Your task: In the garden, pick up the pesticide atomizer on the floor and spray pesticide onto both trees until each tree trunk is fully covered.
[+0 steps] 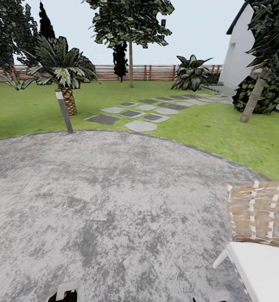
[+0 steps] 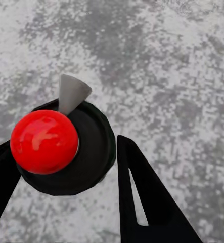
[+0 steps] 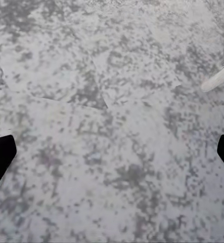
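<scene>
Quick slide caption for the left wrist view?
Left claw straddling the pesticide atomizer, red ball top and grey nozzle visible, above speckled grey paving.

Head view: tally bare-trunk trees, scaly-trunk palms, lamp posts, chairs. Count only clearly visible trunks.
Bare-trunk trees: 2
Scaly-trunk palms: 1
Lamp posts: 1
Chairs: 1
Total: 5
</scene>
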